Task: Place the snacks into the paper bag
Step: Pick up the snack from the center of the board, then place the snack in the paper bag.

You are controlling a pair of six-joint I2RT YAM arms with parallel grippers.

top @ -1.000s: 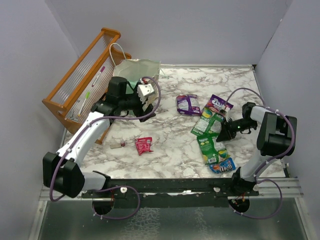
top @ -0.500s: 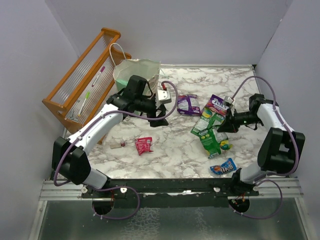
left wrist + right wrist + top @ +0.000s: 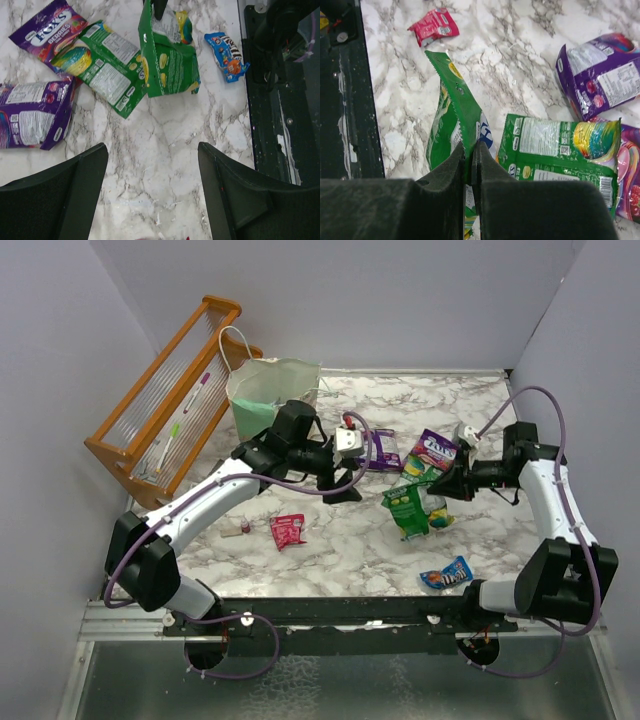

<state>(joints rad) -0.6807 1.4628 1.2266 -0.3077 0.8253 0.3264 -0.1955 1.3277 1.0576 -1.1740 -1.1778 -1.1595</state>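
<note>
My right gripper (image 3: 441, 483) is shut on the top edge of a green snack packet (image 3: 408, 510), which hangs just above the marble; the right wrist view shows the jaws (image 3: 470, 150) pinching that packet (image 3: 455, 110). My left gripper (image 3: 346, 488) is open and empty over the table's middle, its fingers (image 3: 60, 195) wide apart above bare marble. On the table lie a flat green packet (image 3: 422, 471), a purple Fox's packet (image 3: 437, 447), a purple packet (image 3: 383, 449), a red packet (image 3: 288, 530) and a blue packet (image 3: 447, 573). The mint-green paper bag (image 3: 268, 390) stands open at the back left.
An orange slatted rack (image 3: 165, 390) leans left of the bag. A tiny red-capped tube (image 3: 237, 530) lies left of the red packet. Grey walls close in both sides and the back. A dark rail (image 3: 350, 615) runs along the near edge.
My left arm has swung from beside the bag to the table's middle, gripper open. My right gripper has lifted the green packet off the pile.
</note>
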